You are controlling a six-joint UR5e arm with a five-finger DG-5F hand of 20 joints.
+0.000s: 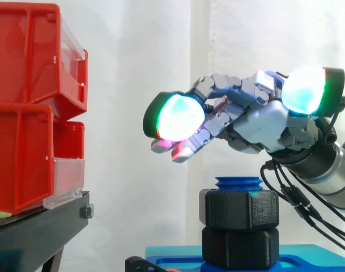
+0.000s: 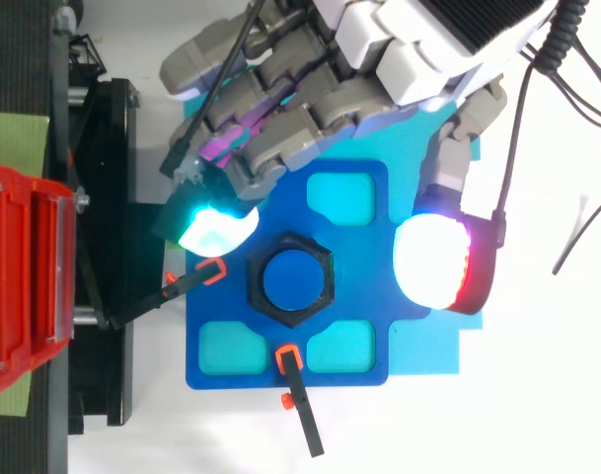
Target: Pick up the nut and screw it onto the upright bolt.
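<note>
the black nut [image 1: 240,208] sits around the upright blue bolt [image 1: 238,182], just under its top and above a second black hex piece [image 1: 240,247]. the hand [image 1: 263,122] hovers over the bolt, apart from it, palm down, its fingers spread, loosely bent and holding nothing. red bins [image 1: 25,102] stand well to the bolt's left.

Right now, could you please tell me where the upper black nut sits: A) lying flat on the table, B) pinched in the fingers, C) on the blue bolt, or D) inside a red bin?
C: the nut rings the blue bolt, whose top pokes out above it, while the hand hovers above, open and holding nothing.
</note>
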